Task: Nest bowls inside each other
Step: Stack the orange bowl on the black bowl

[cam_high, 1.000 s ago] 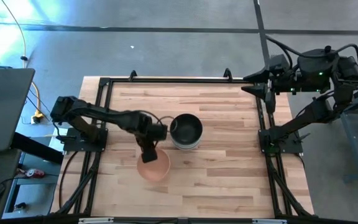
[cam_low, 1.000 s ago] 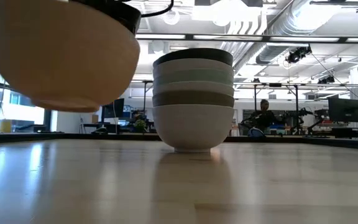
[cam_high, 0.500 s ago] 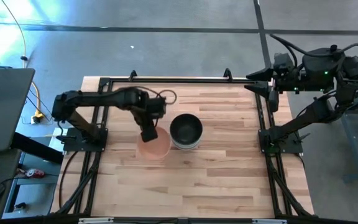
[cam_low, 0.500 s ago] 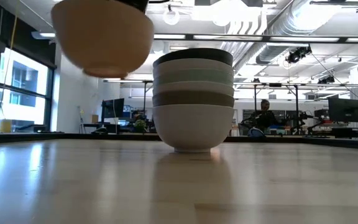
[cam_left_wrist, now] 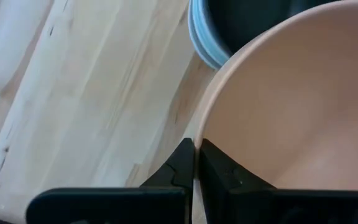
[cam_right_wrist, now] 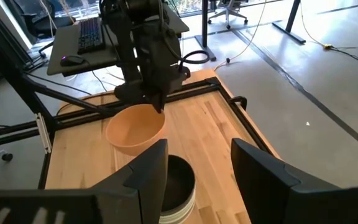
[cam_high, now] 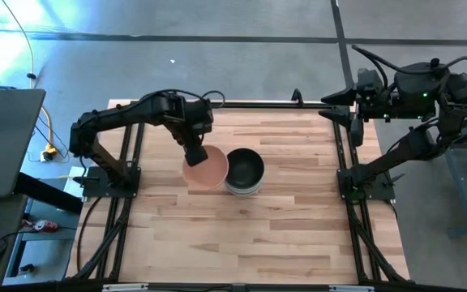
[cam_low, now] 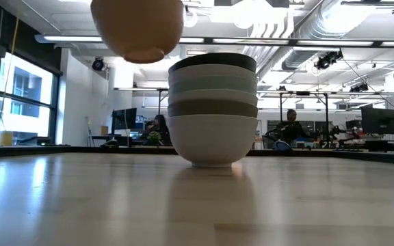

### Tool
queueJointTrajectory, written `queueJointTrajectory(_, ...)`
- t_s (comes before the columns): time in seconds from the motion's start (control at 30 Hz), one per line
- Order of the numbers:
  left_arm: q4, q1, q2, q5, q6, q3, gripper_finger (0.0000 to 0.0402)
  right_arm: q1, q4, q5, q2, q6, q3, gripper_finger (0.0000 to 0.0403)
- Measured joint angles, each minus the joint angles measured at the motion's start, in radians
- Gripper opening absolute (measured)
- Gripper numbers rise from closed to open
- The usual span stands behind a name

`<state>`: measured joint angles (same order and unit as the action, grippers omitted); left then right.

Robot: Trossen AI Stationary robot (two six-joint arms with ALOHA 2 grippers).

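Beside the stack of bowls (cam_high: 242, 172), just to its left and raised above its rim, the left gripper (cam_high: 194, 152) pinches the rim of the peach bowl (cam_high: 205, 169), carried clear of the table (cam_high: 298, 219) so it can likely pass over the stack. The black bowl (cam_high: 243, 166), uppermost, holds nothing. Well away at the table's far right edge, the right gripper (cam_high: 353, 128) waits, fingers spread.
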<state>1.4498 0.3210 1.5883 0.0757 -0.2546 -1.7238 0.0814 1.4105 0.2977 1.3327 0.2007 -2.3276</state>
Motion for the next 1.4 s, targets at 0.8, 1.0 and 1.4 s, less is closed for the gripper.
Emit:
queueJointTrajectory(0.8, 0.12, -0.002, 0.389, 0.018, 0.142, -0.511, 0.0, 0.0, 0.081, -0.001, 0.0, 0.044, 0.0, 0.017)
queueJointTrajectory(1.0, 0.121, 0.008, 0.435, 0.052, 0.146, -0.597, 0.0, 0.0, 0.11, -0.001, 0.0, 0.045, 0.0, 0.017)
queueJointTrajectory(1.4, 0.121, 0.027, 0.452, 0.055, 0.128, -0.597, 0.0, 0.0, 0.115, -0.001, 0.0, 0.01, 0.0, 0.017)
